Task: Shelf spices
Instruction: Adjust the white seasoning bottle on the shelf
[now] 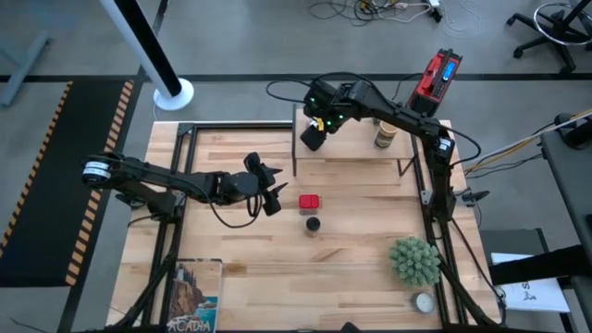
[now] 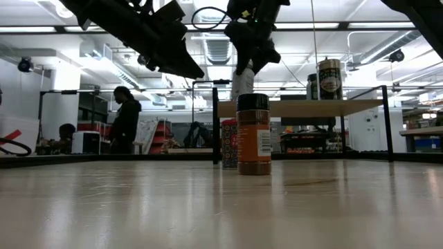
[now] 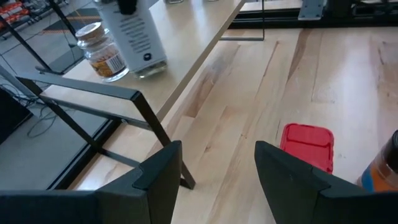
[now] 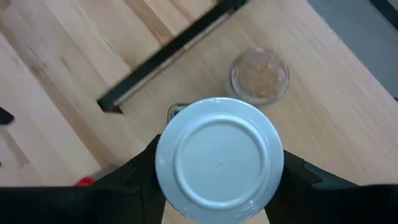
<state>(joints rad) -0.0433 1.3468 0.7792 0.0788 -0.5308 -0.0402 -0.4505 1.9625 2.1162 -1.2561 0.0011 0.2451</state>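
Left tool (image 1: 274, 191) hangs over the table (image 1: 361, 268) with its two fingers spread and nothing between them, aimed toward the red tin (image 1: 310, 202) just beside it; that stance looks like a lineup for the next pick. Just in front of the red tin, nearer the table's front, stands the black-lidded jar (image 1: 313, 224), upright and apart from the tin, both not yet shelved. Behind them is the shelf (image 1: 356, 148), a small raised platform on thin dark legs. Over its left end the right tool (image 1: 314, 137) pinches a white-lidded jar (image 4: 219, 159) from above, lid up, probably so it can be set down standing; whether its base touches the shelf I cannot tell. Close by that jar a small clear jar (image 4: 259, 74) already stands on the shelf. At the shelf's right end sits another jar (image 1: 384, 136), placed upright, leaving room in the middle for the rest.
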